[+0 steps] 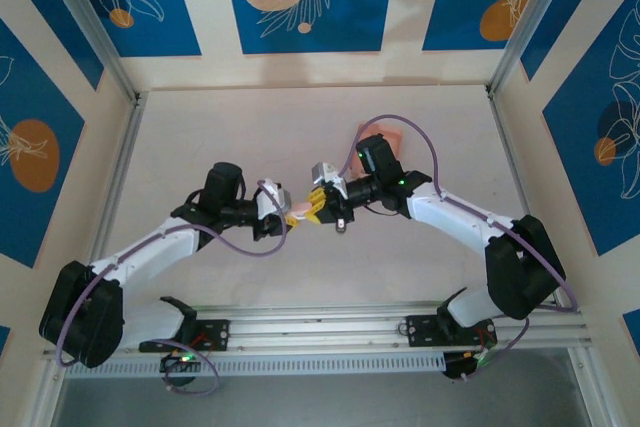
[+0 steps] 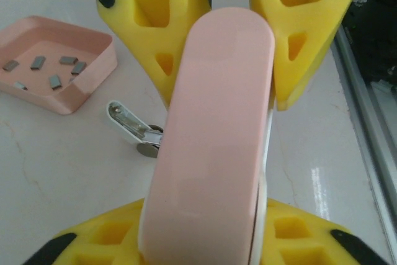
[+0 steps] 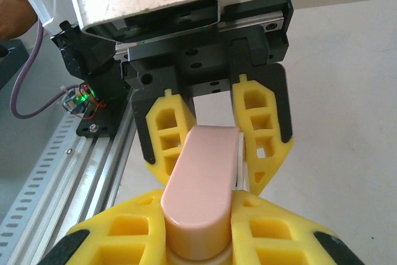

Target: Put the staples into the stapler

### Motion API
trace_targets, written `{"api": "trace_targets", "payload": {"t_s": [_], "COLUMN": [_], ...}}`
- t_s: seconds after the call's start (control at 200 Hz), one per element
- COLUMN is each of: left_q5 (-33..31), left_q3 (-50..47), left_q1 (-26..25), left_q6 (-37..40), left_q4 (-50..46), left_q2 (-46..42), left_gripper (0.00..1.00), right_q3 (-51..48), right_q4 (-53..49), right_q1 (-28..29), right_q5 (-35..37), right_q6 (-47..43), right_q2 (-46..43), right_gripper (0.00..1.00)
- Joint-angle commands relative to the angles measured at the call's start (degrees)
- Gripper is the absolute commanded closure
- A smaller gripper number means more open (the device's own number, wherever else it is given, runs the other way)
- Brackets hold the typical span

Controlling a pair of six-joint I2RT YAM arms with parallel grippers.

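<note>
Two grippers, one stapler (image 2: pixel 217 122) shared.
Left gripper (image 2: pixel 198 237) and right gripper (image 3: pixel 198 231) each clamp shut on an end of it, likely to steady it for opening; staples (image 2: pixel 38 62) lie loose in the tray (image 2: pixel 93 85) just beside, none in hand.

Shows the left arm (image 1: pixel 150 242) and right arm (image 1: pixel 460 212) angled in from the near edge of the table (image 1: pixel 300 117), meeting near its middle. Puts the left gripper (image 1: pixel 300 215) and right gripper (image 1: pixel 320 203) tip to tip, yellow fingers (image 1: pixel 317 196) closed about a pink stapler (image 1: pixel 297 208). Shows a salmon-pink tray (image 1: pixel 398 139), partly hidden behind the right wrist, right of the table's middle.
</note>
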Motion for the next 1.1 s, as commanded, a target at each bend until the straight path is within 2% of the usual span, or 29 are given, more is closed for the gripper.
{"api": "trace_targets", "payload": {"t_s": [0.0, 0.095, 0.175, 0.22, 0.345, 0.4, 0.48, 0.605, 0.69, 0.885, 1.025, 1.095], "left_q5": [3.31, 3.43, 3.18, 3.04, 3.43, 3.15, 0.19, -4.24, -6.02, -13.98, -14.68, -14.40], "left_q3": [1.55, 1.38, 0.63, -0.01, -1.16, -1.50, -1.70, -0.64, 0.78, 0.70, 0.06, 0.06], "left_q1": [-0.53, -0.49, -0.43, -0.49, -0.45, -0.50, -0.46, -0.50, -0.50, -0.51, -0.58, -0.48], "left_q6": [1.03, 1.03, 0.73, 0.26, -1.45, -1.77, -2.31, -2.52, -2.90, -9.25, -12.07, -13.14], "left_q4": [0.73, 0.73, 1.81, 3.20, 6.34, 7.13, 7.02, 2.78, -0.31, 2.26, 4.97, 5.77], "left_q2": [-0.09, -0.58, -1.20, -1.50, -1.91, -1.71, -1.69, -1.68, -0.92, 0.88, 2.34, 2.92], "left_gripper": [0.80, 0.88, 0.89, 0.90, 0.91, 0.89, 0.82, 0.65, 0.57, 0.49, 0.47, 0.46], "right_q3": [1.03, 0.62, -0.86, -1.87, -3.69, -3.85, -3.72, -6.68, -8.38, -6.94, -6.42, -6.52], "right_q4": [-1.43, -1.96, -1.14, -0.63, -0.60, -0.54, -0.48, 4.69, 5.55, -8.98, -23.13, -29.83], "right_q1": [0.15, -0.91, -2.19, -2.93, -3.87, -3.76, -3.48, -3.81, -3.92, -4.17, -4.94, -6.61], "right_q5": [-2.69, -2.48, -2.39, -2.47, -2.52, -2.24, -0.87, 2.91, 7.45, 22.28, 36.07, 39.85], "right_q6": [-0.98, -0.63, 0.21, 0.80, 1.39, 1.84, 3.42, 8.98, 14.47, 34.99, 49.42, 54.92], "right_q2": [-0.22, -1.65, -3.55, -4.54, -6.10, -5.96, -5.34, -6.71, -7.92, -9.60, -10.87, -11.11], "right_gripper": [0.85, 0.70, 0.51, 0.46, 0.46, 0.51, 0.56, 0.53, 0.51, 0.41, 0.36, 0.35]}}
